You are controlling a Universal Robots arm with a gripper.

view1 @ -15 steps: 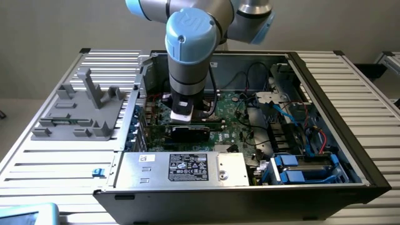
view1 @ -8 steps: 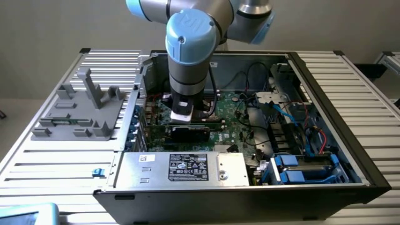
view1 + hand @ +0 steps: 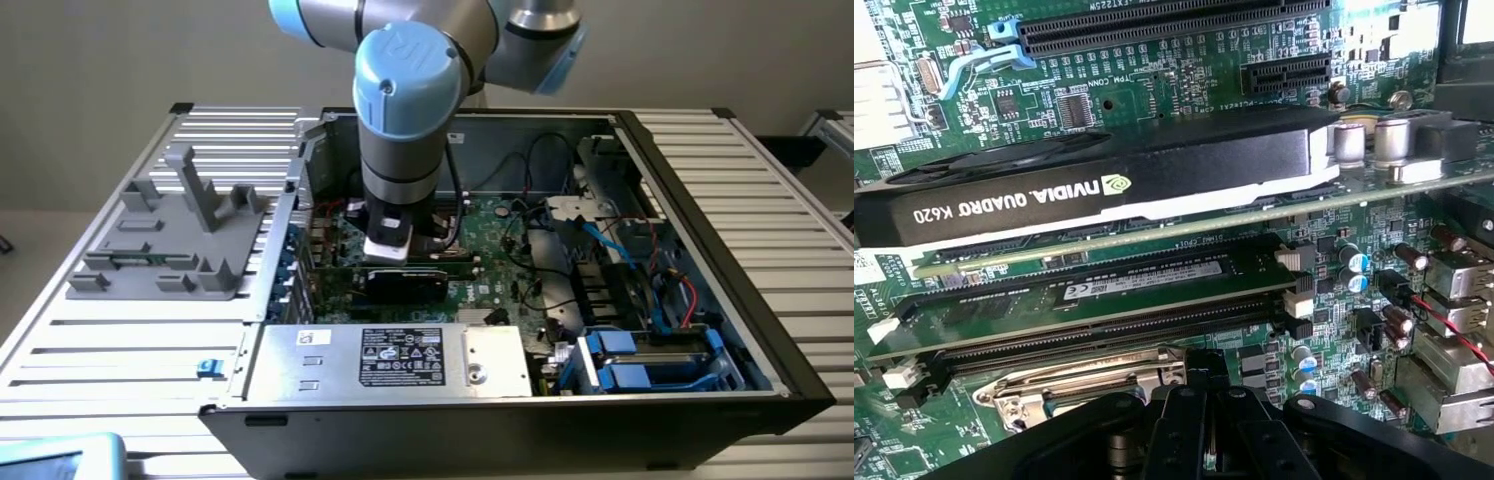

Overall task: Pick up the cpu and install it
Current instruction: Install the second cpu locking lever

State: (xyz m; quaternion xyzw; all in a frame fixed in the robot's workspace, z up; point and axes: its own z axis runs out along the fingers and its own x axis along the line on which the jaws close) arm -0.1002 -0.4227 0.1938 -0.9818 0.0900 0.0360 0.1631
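My gripper [image 3: 400, 262] is lowered into the open computer case [image 3: 747, 330], just above the green motherboard [image 3: 501, 250]. In the wrist view its black fingers [image 3: 1189, 425] are pressed together, shut, over the metal socket frame [image 3: 1079, 385]. I cannot make out anything held between them. The cpu is out of view. Beyond the socket frame lie a memory module [image 3: 1144, 280] in its slot and a black graphics card [image 3: 1114, 185].
A silver power supply box [image 3: 400, 357] with a black-and-white label borders the near side of the case. Blue drive caddies [image 3: 641, 360] and loose cables [image 3: 601, 240] fill the exterior view's right. A grey fixture [image 3: 174, 235] stands on the slatted table at the left.
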